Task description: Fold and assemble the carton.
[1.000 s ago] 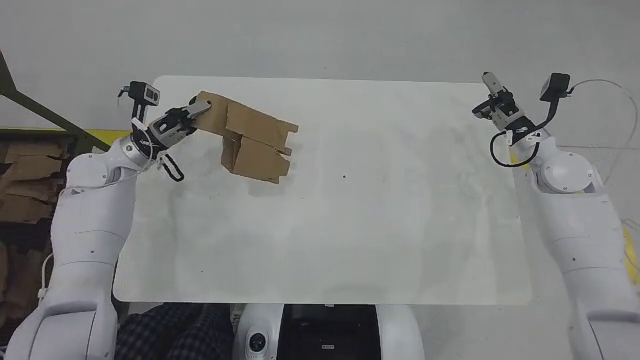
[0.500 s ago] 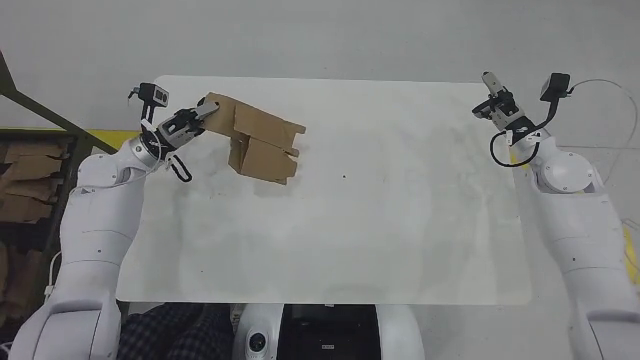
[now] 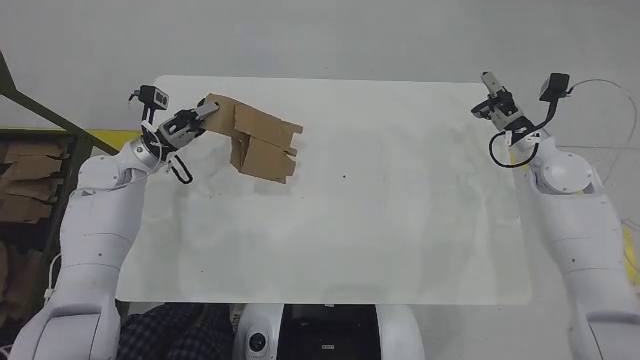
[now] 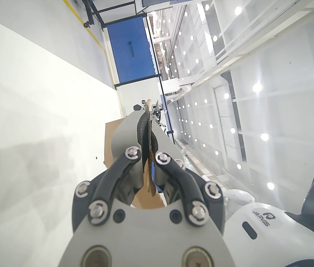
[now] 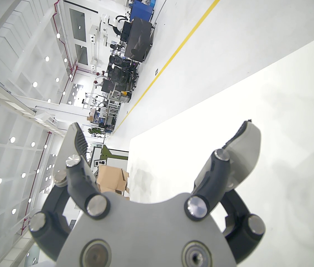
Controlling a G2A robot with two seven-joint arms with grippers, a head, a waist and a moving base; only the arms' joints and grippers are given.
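Note:
The brown cardboard carton (image 3: 258, 140) hangs partly folded over the table's far left part, its flaps drooping toward the white tabletop (image 3: 380, 220). My left gripper (image 3: 207, 108) is shut on the carton's upper left edge; in the left wrist view the cardboard edge (image 4: 147, 131) runs pinched between the two fingers, with more carton (image 4: 109, 137) behind them. My right gripper (image 3: 488, 82) stands open near the table's far right corner with nothing between its fingers (image 5: 245, 137). Far off in the right wrist view the carton (image 5: 112, 179) shows between the fingers.
The white table's middle and right hold nothing but a tiny dark speck (image 3: 344, 176). A stack of flat brown cardboard (image 3: 25, 195) lies off the table's left side. The floor beyond the far edge has a yellow line (image 5: 184, 40).
The left gripper has carried the carton slightly to the right and toward the table's middle, then nearly stopped. The right arm has stayed still.

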